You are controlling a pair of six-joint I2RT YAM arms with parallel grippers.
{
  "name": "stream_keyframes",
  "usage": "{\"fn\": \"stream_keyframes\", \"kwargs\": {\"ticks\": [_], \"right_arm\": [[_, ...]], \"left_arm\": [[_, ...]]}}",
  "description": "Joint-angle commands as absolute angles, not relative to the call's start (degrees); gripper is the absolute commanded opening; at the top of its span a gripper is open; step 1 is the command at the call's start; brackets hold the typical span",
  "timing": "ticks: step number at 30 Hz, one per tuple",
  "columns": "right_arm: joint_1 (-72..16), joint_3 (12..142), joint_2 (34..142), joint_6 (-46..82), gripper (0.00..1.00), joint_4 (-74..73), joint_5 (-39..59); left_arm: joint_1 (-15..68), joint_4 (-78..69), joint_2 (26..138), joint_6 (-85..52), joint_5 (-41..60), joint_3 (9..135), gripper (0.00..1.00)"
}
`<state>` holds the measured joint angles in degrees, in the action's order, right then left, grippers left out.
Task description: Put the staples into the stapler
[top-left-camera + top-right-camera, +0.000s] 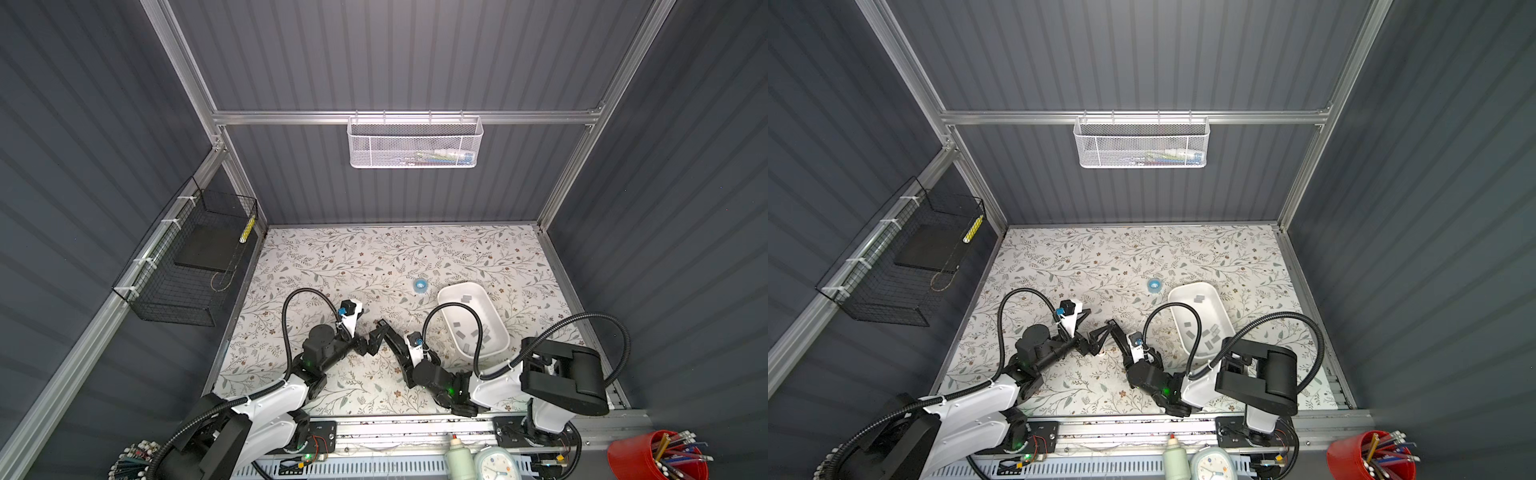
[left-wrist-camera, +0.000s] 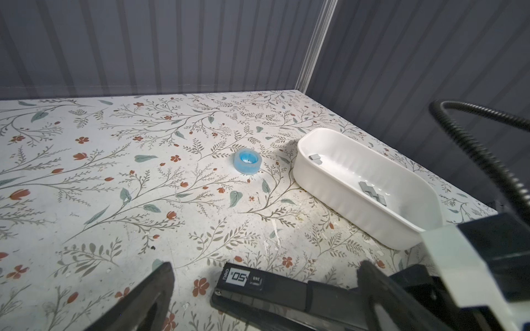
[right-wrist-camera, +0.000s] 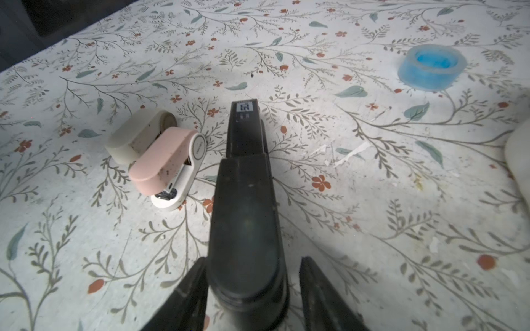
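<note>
Over in white tray (image 2: 315, 183), staples (image 2: 370, 190) lie loose, apart from both grippers; I judge loading not begun. Black stapler (image 3: 243, 200) flat on table, looks shut. My right gripper (image 3: 253, 259) straddles its rear, jaws parted, no clamp. Left gripper (image 2: 266, 263) spread wide at its front end, empty.

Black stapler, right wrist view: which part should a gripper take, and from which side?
Probably best to take the black stapler by its wide rear body, fingers on its two long sides, coming from behind that end. It lies flat on the table and those sides run straight and parallel. The right gripper straddles that part, jaws open.
</note>
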<state>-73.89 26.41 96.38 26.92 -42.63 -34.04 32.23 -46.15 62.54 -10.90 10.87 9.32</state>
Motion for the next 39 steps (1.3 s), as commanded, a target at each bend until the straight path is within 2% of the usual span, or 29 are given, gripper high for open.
{"fn": "stream_keyframes", "kwargs": {"ticks": [1, 4, 9, 13, 20, 39], "right_arm": [[-74.18, 26.27, 93.71, 26.42, 0.54, -39.82, -34.84], [-76.33, 27.04, 91.06, 25.36, 0.54, -37.11, -35.28], [-76.83, 27.62, 85.03, 23.70, 0.55, -33.09, -35.92], [-76.72, 28.59, 83.03, 22.25, 0.43, -31.54, -37.01], [-75.07, 33.84, 86.05, 22.68, 0.32, -26.46, -37.28], [-72.45, 34.40, 94.44, 27.38, 0.25, -28.05, -33.08]], "left_arm": [[32.07, -44.49, 64.07, -11.39, 9.05, 11.27, 1.00], [32.04, -43.79, 64.85, -11.34, 8.79, 11.92, 0.99], [32.07, -44.03, 65.30, -11.16, 9.16, 12.02, 0.92], [32.07, -44.21, 66.35, -11.08, 9.97, 12.30, 0.88], [32.07, -45.35, 68.97, -11.08, 11.84, 13.01, 0.83], [32.08, -45.60, 73.82, -12.16, 13.45, 14.33, 0.81]]}}
